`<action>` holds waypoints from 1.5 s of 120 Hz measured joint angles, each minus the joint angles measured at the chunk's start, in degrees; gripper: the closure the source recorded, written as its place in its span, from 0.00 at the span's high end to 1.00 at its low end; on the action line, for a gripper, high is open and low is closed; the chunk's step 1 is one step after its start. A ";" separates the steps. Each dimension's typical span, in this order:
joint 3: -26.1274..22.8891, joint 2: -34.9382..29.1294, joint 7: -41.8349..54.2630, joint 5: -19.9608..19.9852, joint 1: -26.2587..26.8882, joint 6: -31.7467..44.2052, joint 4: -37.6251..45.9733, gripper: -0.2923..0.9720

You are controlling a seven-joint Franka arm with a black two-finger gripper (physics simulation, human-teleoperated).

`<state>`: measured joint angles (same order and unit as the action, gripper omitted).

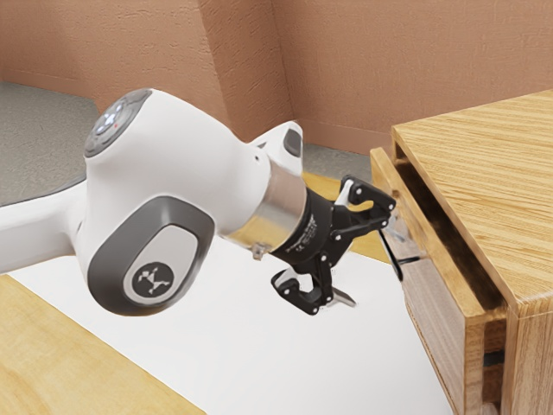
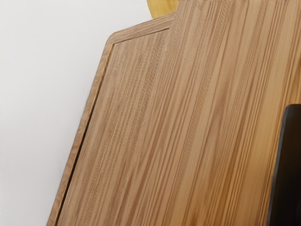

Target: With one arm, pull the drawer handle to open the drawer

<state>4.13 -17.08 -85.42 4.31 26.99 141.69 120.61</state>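
Arm: a white link (image 1: 164,207) bulks nearest the exterior camera, entering from the exterior view's left.
Gripper: the black gripper (image 1: 359,216) is just beside the drawer front, near its upper edge. It is released, its fingers spread apart.
Drawer: the drawer (image 1: 432,285) is light, straight-grained wood with a raised frame around its front (image 2: 188,132). It is the top slot of the cabinet (image 1: 492,173) at the exterior view's right and stands out part-way.
Handle: a thin black bar (image 1: 399,255) on short posts sits on the drawer front, right by the gripper's upper fingertip.
Drawer interior: a dark gap; contents cannot be made out.
Table: the white top (image 1: 259,346) lies under the hand.
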 joint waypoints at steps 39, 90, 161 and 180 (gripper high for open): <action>-0.12 -4.36 -0.37 0.29 -0.52 1.50 4.50 0.77; -0.17 -14.32 -0.74 0.30 -1.64 1.81 13.57 0.77; -0.69 -26.31 -1.39 0.12 -6.02 1.42 23.29 0.77; -1.11 -29.59 -1.52 0.20 -7.67 0.85 25.05 0.77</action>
<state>3.01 -46.68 -86.94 4.51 19.32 142.54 145.66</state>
